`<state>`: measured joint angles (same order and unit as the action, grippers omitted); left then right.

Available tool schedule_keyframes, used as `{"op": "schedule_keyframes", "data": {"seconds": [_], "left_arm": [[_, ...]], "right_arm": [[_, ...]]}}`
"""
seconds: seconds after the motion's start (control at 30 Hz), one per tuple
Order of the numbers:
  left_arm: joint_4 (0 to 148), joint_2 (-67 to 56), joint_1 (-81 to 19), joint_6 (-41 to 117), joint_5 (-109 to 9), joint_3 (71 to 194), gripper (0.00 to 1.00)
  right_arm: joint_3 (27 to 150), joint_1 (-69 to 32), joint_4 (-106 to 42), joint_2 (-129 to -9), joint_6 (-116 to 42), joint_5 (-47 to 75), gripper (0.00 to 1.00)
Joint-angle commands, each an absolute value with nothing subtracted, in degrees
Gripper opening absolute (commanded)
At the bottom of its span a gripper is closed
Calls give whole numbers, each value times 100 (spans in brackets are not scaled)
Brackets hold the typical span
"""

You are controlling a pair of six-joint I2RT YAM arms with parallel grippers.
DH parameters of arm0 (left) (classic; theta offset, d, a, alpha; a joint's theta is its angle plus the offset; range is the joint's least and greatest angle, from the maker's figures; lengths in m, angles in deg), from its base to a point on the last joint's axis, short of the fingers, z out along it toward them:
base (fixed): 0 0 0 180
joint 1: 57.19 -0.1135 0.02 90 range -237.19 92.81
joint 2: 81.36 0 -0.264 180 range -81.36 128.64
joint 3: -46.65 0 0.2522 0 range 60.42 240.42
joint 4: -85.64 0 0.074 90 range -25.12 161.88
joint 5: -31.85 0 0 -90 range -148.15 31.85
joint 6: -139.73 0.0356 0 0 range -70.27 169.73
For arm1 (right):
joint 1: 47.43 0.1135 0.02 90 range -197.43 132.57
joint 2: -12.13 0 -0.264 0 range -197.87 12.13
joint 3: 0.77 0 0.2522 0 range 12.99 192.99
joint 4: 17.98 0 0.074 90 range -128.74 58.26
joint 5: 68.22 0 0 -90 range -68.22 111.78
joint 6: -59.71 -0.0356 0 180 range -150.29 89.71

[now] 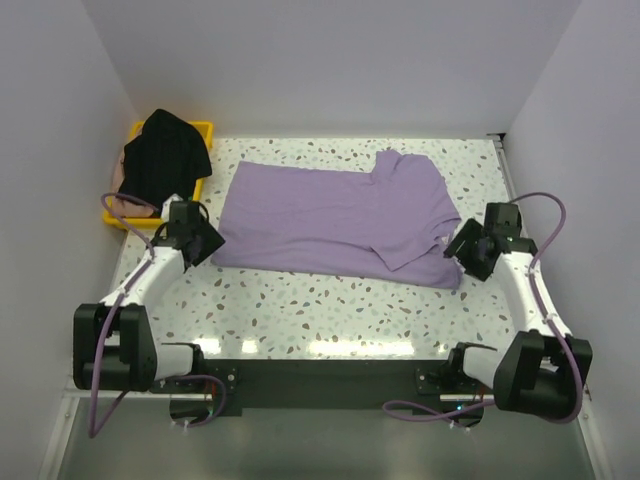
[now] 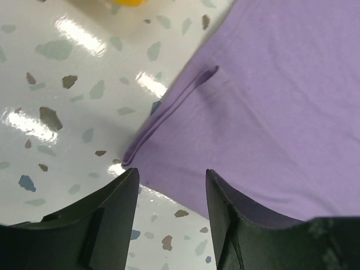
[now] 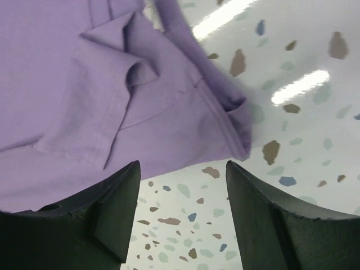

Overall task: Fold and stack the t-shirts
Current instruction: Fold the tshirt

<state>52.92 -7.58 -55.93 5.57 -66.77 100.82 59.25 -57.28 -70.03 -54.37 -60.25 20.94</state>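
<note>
Top view, mid-table (image 1: pixel 330 310): lavender t-shirt (image 1: pixel 320 215) spread flat, long axis running side to side, sleeve end toward the right arm. Left gripper (image 1: pixel 205 240) just off that shirt's near-left corner, right gripper (image 1: pixel 462 250) just off its near-right corner. Each arm nearest its own end. Black t-shirt (image 1: pixel 165 150) heaped on pale pink t-shirt (image 1: pixel 119 188) in yellow tray (image 1: pixel 203 128), beyond the lavender shirt's far-left corner, not touching it.

Left wrist view: left gripper (image 2: pixel 170 180) jaws apart, nothing between them. Lavender t-shirt (image 2: pixel 270 112) doubled hem corner just ahead of the tips.

Right wrist view: right gripper (image 3: pixel 183 166) jaws apart, empty. Lavender t-shirt (image 3: pixel 112 101) sleeve and turned-over corner just ahead, bare table under the tips.

Judgement: next fold probably across the long axis, both ends within reach.
</note>
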Motion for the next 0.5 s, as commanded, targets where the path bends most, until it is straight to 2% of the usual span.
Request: {"op": "schedule_keyframes", "data": {"seconds": [0.0, 0.17, 0.3, 0.47], "left_arm": [[5412, -938, -5622, 1026, -6220, 10559, 56], [5431, -885, -5517, 1387, -5420, 10875, 56], [5282, -955, -5324, 1861, -5244, 11051, 56], [5290, -1087, -5078, 2169, -5147, 11016, 56]], "right_arm": [[6124, -5193, -6594, -5624, -6017, 1887, 65], [6133, -4252, -6041, -6273, -6544, 2142, 62], [6194, -4014, -5558, -6775, -6773, 2265, 52], [6238, -3908, -5240, -7207, -7010, 2380, 47]]}}
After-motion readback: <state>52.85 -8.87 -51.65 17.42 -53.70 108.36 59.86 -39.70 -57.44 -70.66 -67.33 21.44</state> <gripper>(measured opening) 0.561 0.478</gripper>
